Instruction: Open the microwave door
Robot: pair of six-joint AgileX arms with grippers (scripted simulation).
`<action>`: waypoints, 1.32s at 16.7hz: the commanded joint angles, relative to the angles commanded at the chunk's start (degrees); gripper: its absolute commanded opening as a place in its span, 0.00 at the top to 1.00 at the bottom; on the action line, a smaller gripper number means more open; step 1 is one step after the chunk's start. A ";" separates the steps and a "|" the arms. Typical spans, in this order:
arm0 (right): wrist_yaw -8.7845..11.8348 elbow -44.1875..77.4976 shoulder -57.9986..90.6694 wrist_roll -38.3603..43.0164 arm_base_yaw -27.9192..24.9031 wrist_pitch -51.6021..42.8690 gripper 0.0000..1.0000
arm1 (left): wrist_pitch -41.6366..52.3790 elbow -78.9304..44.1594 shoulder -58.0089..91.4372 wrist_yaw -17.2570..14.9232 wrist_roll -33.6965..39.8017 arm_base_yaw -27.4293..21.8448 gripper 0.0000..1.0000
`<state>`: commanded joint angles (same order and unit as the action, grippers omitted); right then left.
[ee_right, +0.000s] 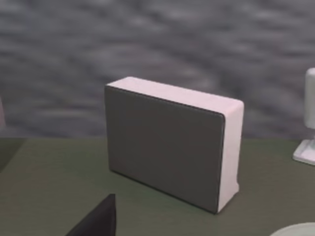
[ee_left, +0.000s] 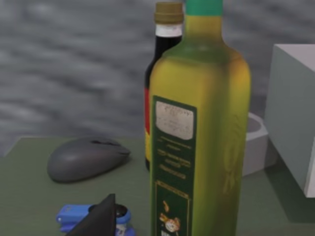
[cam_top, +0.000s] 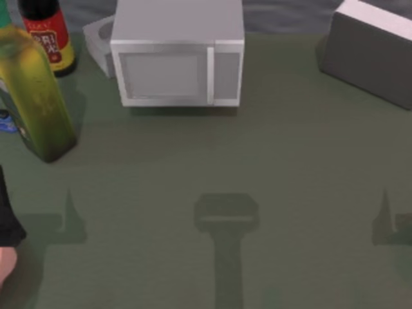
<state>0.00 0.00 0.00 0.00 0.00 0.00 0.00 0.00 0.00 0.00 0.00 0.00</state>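
At the table's left edge, an olive oil bottle [cam_top: 35,96] and a dark sauce bottle [cam_top: 46,32] are seen, w/ a grey mouse [ee_left: 87,158] to their left. The microwave [cam_top: 177,55] is set at rear centre, the microwave door [cam_top: 164,74] flush shut. A grey-and-white box [cam_top: 373,51] is placed far right. Neither gripper's state can be told; only a dark tip is shown per wrist view.

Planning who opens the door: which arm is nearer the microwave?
Left, probably. The left arm sits at the top view's left edge, and the microwave stands slightly left of centre. The right tool faces the grey-and-white box, off to the right.
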 joint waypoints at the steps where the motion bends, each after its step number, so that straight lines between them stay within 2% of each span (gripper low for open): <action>1: 0.00 0.00 0.00 0.00 0.00 0.00 0.00 | 0.00 0.00 0.00 0.00 0.00 0.00 0.00; 5: 0.00 0.00 0.00 0.00 0.00 0.00 0.00 | 1.18 -3.53 3.55 0.90 1.37 -1.65 0.00; 9: 0.00 0.00 0.00 0.00 0.00 0.00 0.00 | 5.32 -16.22 16.89 4.06 5.81 -6.84 0.00; 22: 0.00 0.00 0.00 0.00 0.00 0.00 0.00 | 26.89 -75.10 95.28 18.91 25.68 -30.91 0.00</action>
<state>0.00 0.00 0.00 0.00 0.00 0.00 26.89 -75.10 95.28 18.91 25.68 -30.91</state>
